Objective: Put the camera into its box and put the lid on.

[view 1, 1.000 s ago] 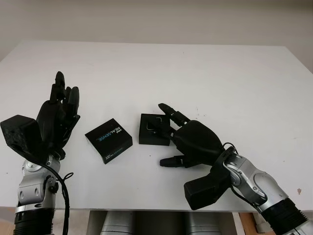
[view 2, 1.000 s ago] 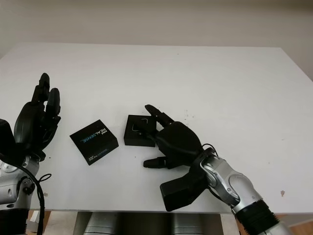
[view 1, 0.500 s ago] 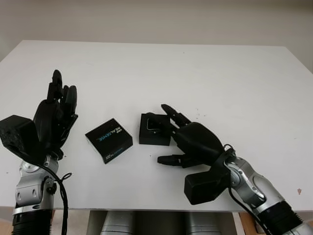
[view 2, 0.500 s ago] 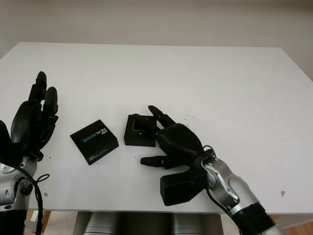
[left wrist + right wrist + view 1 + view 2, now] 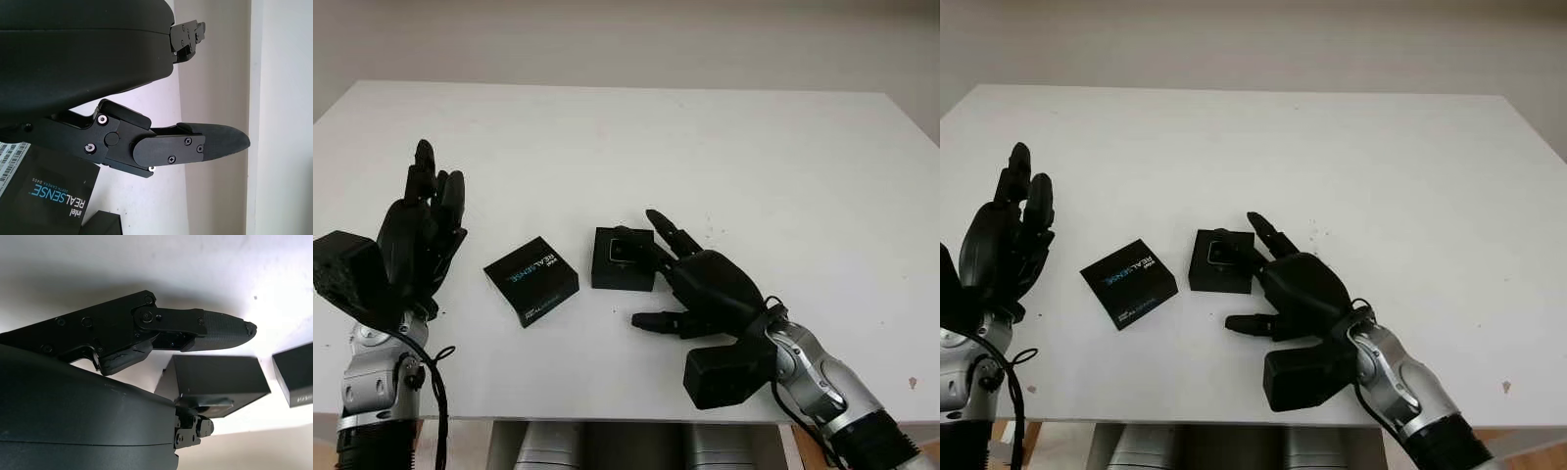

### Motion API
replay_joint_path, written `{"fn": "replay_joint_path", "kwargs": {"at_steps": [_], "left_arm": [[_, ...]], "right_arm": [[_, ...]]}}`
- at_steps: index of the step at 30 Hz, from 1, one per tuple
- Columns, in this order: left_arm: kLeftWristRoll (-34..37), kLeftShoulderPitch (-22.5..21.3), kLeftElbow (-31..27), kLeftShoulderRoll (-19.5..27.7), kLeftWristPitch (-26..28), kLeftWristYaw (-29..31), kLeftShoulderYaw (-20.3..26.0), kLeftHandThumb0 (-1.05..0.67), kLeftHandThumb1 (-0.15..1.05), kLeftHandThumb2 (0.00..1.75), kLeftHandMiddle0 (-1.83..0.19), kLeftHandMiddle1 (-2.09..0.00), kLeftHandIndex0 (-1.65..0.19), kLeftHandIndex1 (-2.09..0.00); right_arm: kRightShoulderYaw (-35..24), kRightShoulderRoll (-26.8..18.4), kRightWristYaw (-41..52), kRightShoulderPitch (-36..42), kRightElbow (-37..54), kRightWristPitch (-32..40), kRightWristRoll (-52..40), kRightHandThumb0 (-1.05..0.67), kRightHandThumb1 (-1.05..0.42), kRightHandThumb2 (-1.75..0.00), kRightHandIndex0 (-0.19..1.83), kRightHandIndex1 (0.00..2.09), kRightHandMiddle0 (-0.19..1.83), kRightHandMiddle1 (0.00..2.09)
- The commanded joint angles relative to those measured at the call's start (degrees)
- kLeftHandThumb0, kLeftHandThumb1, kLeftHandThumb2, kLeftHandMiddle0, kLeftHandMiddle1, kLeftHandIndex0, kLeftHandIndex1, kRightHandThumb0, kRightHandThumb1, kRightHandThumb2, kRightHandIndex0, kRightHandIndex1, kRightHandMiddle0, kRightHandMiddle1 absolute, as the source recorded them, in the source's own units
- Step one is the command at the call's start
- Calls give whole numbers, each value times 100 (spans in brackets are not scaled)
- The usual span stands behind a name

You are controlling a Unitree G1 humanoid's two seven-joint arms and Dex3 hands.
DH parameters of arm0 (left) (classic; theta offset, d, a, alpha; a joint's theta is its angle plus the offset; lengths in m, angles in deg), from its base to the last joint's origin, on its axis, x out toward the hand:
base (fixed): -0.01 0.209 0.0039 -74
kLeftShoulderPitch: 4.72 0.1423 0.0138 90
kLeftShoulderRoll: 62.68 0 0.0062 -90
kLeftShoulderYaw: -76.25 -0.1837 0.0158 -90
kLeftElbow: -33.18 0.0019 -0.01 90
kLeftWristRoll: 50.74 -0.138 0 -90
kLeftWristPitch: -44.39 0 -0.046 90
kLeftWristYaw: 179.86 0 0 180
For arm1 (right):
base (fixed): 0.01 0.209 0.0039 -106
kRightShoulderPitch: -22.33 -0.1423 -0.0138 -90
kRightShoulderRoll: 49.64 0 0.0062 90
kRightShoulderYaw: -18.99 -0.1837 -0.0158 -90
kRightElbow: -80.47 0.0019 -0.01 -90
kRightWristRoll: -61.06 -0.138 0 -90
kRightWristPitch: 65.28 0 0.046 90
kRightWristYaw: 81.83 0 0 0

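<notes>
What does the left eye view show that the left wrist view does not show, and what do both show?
The left eye view alone gives the right hand, open beside the open box, with the camera inside, and the whole white table. The left wrist view alone gives the small print on the lid and the close detail of the fingers. Both share the lid, the table and the left hand, open and raised.

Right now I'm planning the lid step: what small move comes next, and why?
Probably the open right hand backs away from the box: the camera already sits inside, and the lid lies beside it near the open left hand.
</notes>
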Motion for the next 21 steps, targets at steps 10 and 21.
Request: {"fn": "replay_joint_path", "kwargs": {"at_steps": [10, 21], "left_arm": [[1, 202, -380, -57, 119, -95, -86, -74, 105, 48, 19, 0, 19, 0], [-425, 56, -419, -537, -237, -1174, -12, -67, 105, 31, -2, -10, 2, -9]], "right_arm": [[81, -570, 708, -29, 422, -172, 323, -89, -105, -50, -17, 5, 2, 7], [-673, -109, 52, -347, 245, -126, -616, -83, -105, -50, -14, 7, -5, 5]]}}
